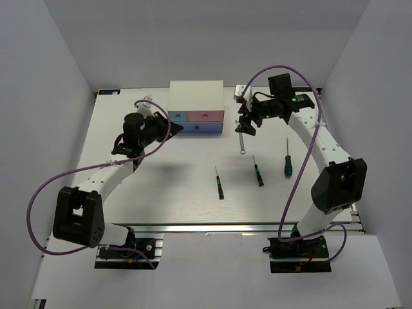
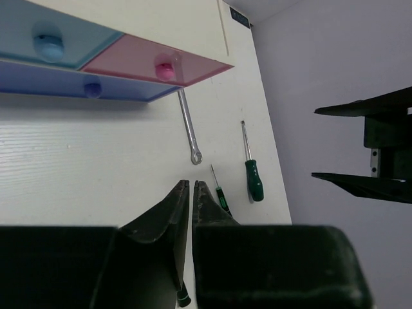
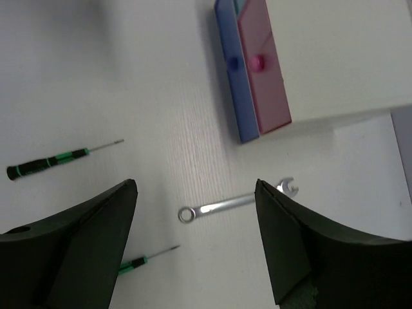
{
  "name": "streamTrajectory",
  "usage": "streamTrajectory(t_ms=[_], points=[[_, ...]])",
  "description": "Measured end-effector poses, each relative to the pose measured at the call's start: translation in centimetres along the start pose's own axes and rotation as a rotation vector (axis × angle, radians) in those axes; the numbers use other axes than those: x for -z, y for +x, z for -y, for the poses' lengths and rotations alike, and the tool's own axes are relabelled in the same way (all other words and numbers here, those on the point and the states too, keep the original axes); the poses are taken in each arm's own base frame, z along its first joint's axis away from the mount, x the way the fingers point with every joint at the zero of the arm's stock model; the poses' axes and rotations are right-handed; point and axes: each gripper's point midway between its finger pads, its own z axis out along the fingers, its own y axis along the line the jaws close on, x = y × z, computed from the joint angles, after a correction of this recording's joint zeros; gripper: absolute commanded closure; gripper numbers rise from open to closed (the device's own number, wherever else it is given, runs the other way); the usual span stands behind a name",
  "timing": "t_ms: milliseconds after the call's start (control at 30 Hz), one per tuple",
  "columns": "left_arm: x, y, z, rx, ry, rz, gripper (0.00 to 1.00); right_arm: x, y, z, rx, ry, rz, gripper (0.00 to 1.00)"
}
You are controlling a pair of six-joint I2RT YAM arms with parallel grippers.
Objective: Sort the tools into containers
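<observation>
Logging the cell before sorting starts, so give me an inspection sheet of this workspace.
Surface: white table, no spills seen.
Job's things: wrench, two small screwdrivers and green-handled screwdriver lie loose on the table; cabinet drawers look shut.
Clutter: nothing seen.
Grippers: left gripper shut, empty, by the cabinet; right gripper open over the wrench.
Cables: purple cables loop along both arms.
Surroundings: plain pale walls on three sides.

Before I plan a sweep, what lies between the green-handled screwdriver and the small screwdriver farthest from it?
The other small dark-handled screwdriver, apart from both; the top view shows it.
</observation>
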Motion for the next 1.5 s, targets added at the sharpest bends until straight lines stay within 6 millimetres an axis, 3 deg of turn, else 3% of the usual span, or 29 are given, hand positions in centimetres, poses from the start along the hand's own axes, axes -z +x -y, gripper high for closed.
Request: streamTrajectory(t_ms=[67, 167, 200, 233, 367, 567, 833, 933, 1067, 1200, 1333, 1500], points=[[-0.5, 0.4, 0.4, -0.006, 0.005, -0.010, 0.81, 0.0, -1.6, -0.7, 0.026, -0.039, 0.073, 0.44], [-0.9, 1.0, 0.7, -0.022, 0.012, -0.025, 0.74, 0.3, -4.2, -0.7, 0.028, -0.068, 0.176, 0.55], [-1.0, 1.1, 0.7, -0.028, 0.011, -0.027, 0.67, 0.4, -5.0, -0.5, 0.028, -0.069, 0.198, 0.55], [-1.1, 1.1, 0.7, -0.040, 0.009, -0.026, 0.64, 0.4, -6.0, -0.3, 0.032, -0.072, 0.220, 0.54], [-1.6, 0.7, 0.8, -0.093, -0.009, -0.007, 0.49, -1.0, -9.5, -0.4, 0.039, -0.075, 0.270, 0.30], [-2.7, 0.3, 0.2, -0.175, -0.043, 0.005, 0.46, -5.4, -11.4, -0.4, 0.002, -0.080, 0.253, 0.19], [-3.5, 0.6, -0.9, -0.288, -0.080, 0.035, 0.47, -10.3, -8.6, 1.2, -0.079, -0.047, 0.161, 0.19], [-4.2, 0.5, -2.6, -0.316, -0.147, 0.045, 0.48, -11.6, -8.0, 1.8, -0.080, -0.006, 0.130, 0.20], [-4.8, 0.0, -5.1, -0.328, -0.275, 0.047, 0.50, -13.1, -7.8, 2.8, -0.076, 0.046, 0.106, 0.22], [-5.5, -1.5, -6.0, -0.345, -0.363, 0.056, 0.51, -14.3, -7.4, 3.9, -0.081, 0.085, 0.093, 0.25], [-6.5, -2.5, -6.8, -0.358, -0.419, 0.058, 0.54, -15.5, -6.0, 5.0, -0.092, 0.126, 0.062, 0.30], [-7.4, -2.1, -8.5, -0.366, -0.477, 0.026, 0.58, -16.8, -3.7, 5.5, -0.111, 0.149, 0.009, 0.38]])
